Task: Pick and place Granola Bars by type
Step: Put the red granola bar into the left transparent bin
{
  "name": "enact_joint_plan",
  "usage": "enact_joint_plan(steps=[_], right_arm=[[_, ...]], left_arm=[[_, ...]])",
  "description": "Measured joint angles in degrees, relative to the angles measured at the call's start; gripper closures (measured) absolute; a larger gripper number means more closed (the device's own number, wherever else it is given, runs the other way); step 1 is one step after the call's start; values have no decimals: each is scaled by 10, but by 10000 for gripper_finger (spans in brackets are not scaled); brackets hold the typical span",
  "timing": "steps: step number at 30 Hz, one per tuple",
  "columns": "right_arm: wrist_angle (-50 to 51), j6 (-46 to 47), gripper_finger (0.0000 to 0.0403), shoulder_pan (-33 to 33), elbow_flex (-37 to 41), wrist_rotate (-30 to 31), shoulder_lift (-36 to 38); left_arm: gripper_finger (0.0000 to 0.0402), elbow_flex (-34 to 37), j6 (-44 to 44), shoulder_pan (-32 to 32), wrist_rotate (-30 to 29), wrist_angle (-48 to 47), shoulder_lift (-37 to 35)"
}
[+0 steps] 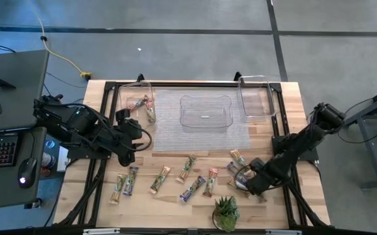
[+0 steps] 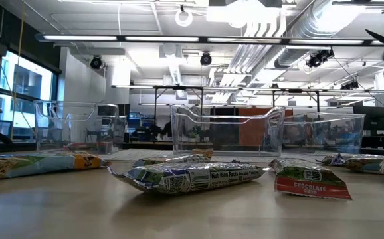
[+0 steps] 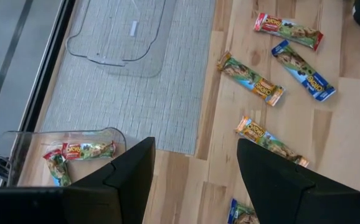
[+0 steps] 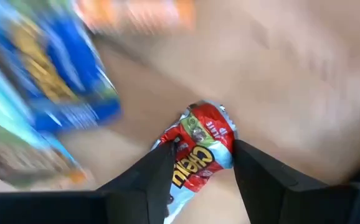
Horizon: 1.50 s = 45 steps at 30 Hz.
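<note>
Red-wrapped granola bar (image 4: 198, 149) sits clamped between the right hand's (image 4: 200, 163) fingers, low over the table (image 1: 276, 209). Left hand (image 3: 195, 171) hovers with fingers apart near the left bin (image 3: 18, 149).

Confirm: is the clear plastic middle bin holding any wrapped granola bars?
No, the clear plastic middle bin shows only its bare bottom; bars lie in the left bin.

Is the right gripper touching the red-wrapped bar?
Touching. The right wrist view shows the right gripper with both fingers pressed against the red bar, pinching its wrapper.
</note>
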<state>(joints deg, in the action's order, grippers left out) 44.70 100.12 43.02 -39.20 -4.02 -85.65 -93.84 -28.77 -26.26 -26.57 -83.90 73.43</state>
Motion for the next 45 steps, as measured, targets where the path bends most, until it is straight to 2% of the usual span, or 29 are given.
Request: enact_joint_plan(steps=[3,5,17,20,29,35,38,41,43,45], right_arm=[[3,-57,249,-13,-17,74,-2],[11,-77,249,-23,-28,97,-3],[-2,-86,254,-60,-12,84,-1],[-12,-87,276,-66,-10,78,-1],[-15,-87,385,-71,-20,23,-1],[36,-101,393,-71,-81,10,8],[95,-115,397,-71,-128,49,20],[157,-132,399,-74,-185,125,32],[194,-158,397,-83,-224,198,35],[203,-208,398,-103,-261,300,36]], left_arm=[[181,0,0,0,0,0,0],[181,0,0,0,0,0,0],[181,0,0,0,0,0,0],[181,0,0,0,0,0,0],[181,0,0,0,0,0,0],[181,0,0,0,0,1,0],[181,0,0,0,0,1,0],[181,0,0,0,-1,3,0],[181,0,0,0,-2,3,0],[181,0,0,0,-10,5,0]])
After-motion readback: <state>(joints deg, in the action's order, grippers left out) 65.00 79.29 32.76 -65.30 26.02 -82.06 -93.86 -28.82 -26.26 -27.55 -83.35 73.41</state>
